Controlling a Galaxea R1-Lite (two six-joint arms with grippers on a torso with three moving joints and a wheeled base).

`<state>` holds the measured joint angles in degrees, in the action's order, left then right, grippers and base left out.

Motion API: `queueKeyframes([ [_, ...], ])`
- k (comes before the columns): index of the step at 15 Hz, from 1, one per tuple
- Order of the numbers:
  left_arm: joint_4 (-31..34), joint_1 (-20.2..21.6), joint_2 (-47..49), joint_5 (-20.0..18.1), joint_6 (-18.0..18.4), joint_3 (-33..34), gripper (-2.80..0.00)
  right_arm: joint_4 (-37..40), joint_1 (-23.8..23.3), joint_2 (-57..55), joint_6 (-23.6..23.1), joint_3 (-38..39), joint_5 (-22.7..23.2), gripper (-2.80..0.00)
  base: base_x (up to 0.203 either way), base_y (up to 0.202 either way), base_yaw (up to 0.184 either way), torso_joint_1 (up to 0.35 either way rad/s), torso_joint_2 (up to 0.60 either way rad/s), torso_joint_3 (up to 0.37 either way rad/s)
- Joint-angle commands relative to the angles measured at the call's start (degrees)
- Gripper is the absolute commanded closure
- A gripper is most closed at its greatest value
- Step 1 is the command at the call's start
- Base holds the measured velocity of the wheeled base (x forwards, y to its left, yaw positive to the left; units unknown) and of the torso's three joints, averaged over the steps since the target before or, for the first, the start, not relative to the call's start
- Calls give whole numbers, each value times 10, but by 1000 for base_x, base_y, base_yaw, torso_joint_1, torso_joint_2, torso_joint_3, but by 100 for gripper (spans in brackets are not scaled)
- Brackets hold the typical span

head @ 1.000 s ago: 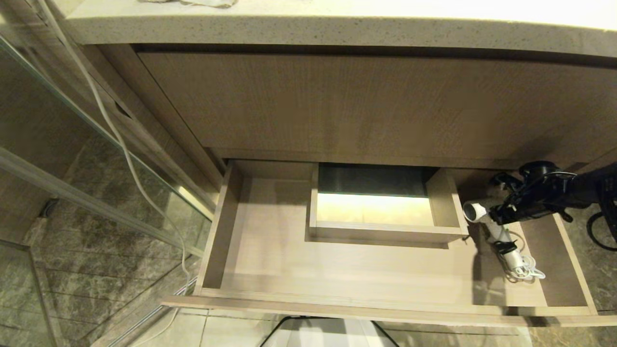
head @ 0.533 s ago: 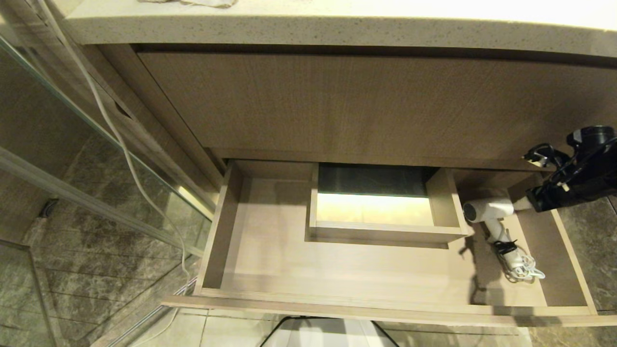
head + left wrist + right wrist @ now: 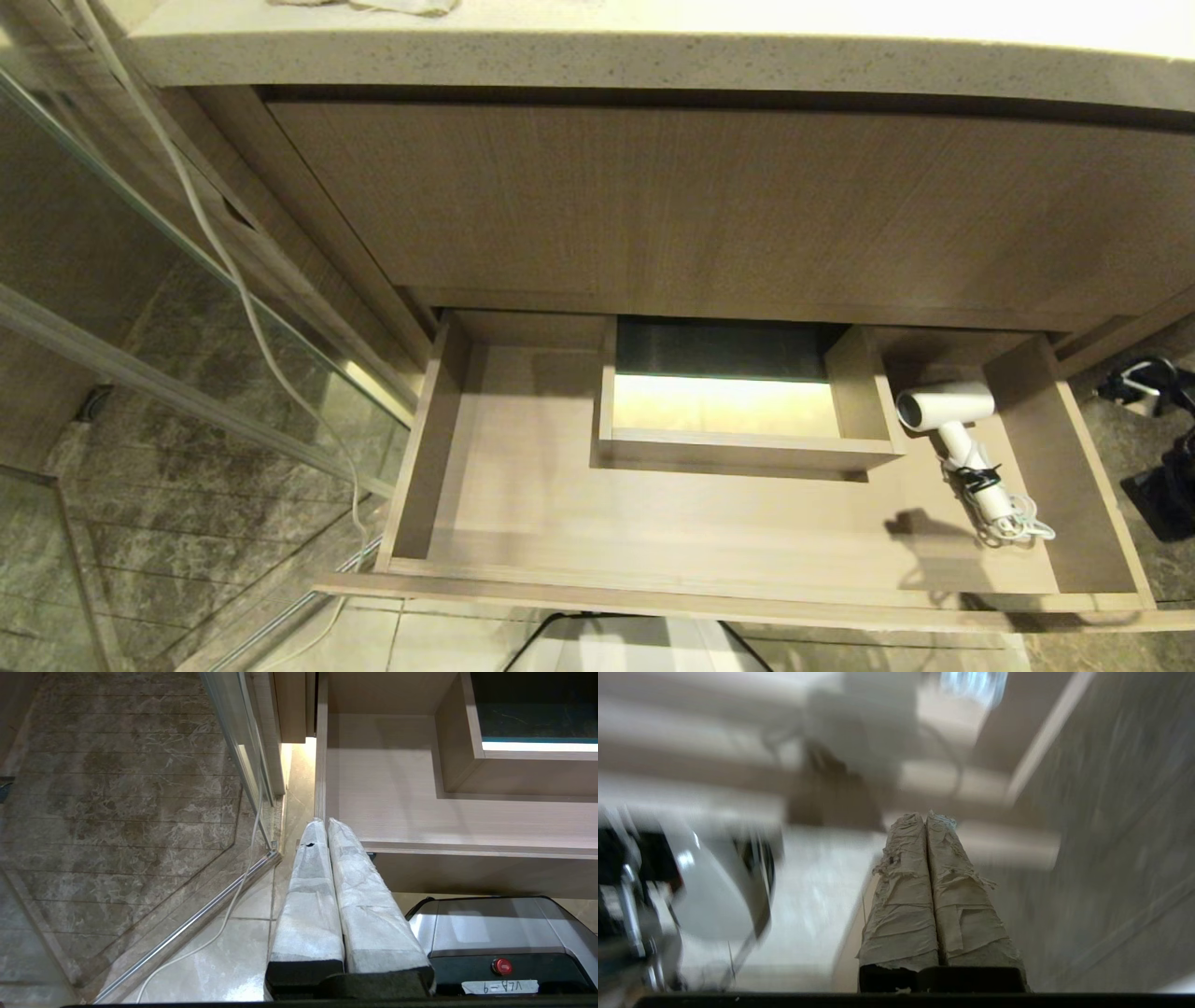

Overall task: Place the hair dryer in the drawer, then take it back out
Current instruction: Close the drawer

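Drawer [image 3: 709, 523] open; hair dryer [image 3: 952, 425] near right wall; both fingers clenched, empty, outside drawer.

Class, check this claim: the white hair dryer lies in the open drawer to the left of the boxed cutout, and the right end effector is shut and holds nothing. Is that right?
One detail is wrong. In the head view the hair dryer lies to the right of the boxed cutout, not the left. It does lie in the open drawer, and the right wrist view shows the right end effector shut on nothing.
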<state>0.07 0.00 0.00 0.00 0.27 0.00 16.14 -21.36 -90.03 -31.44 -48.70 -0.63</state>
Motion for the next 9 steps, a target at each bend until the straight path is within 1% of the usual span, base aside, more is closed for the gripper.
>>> queueKeyframes([
  [1,0,0,0,0,0,1,0,3,0,67,-7,100,-32,0,0,0,0,0,0,0],
  [2,0,0,0,0,0,1,0,3,1,73,-10,118,-48,0,0,0,0,0,0,0],
  [4,0,0,0,0,0,0,0,-9,5,52,-18,160,-52,0,0,0,0,0,0,0],
  [6,0,0,0,0,0,1,0,-16,5,18,-18,167,-54,0,0,0,0,0,0,0],
  [9,0,0,0,0,0,1,0,-44,5,-78,-18,160,-55,0,0,0,0,0,0,0],
])
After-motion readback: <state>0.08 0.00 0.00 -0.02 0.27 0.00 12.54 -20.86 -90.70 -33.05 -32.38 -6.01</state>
